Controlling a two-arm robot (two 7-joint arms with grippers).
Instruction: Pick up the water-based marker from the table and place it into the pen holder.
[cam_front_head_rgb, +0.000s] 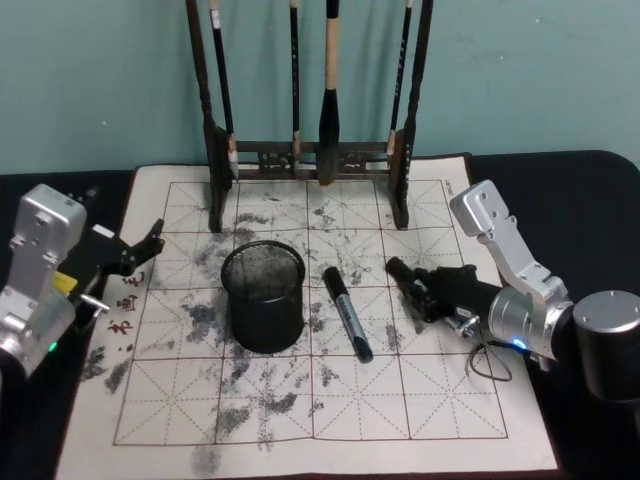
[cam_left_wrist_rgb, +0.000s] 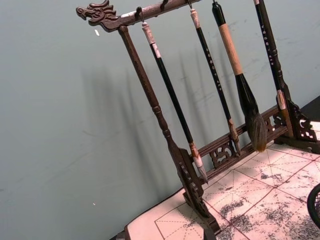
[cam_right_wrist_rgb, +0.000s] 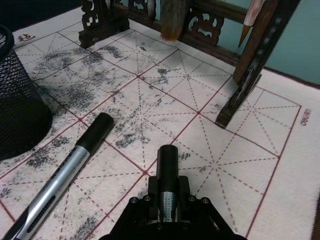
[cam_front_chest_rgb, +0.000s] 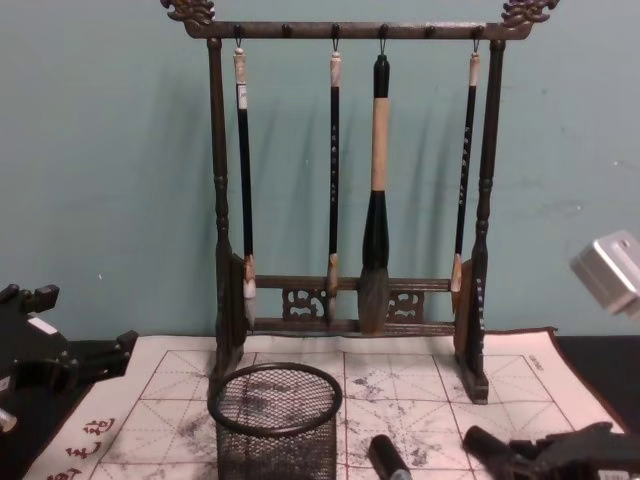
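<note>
The water-based marker (cam_front_head_rgb: 347, 312) lies flat just right of the pen holder (cam_front_head_rgb: 264, 296). The right gripper (cam_front_head_rgb: 397, 268), closed and empty, sits just right of the marker: this looks like the approach step, and it must open over the barrel next. The left gripper (cam_front_head_rgb: 148, 246) idles, fingers spread, left of the holder.

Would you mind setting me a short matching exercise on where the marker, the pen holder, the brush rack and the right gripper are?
Things:
1. marker
2. pen holder
3. brush rack
4. right gripper

Places:
A. at the far edge of the mat, brushes hanging from it
B. lying flat on the mat
C. low, just right of the marker
D. standing upright, left of the marker

Pairs: 1-B, 2-D, 3-A, 4-C.
</note>
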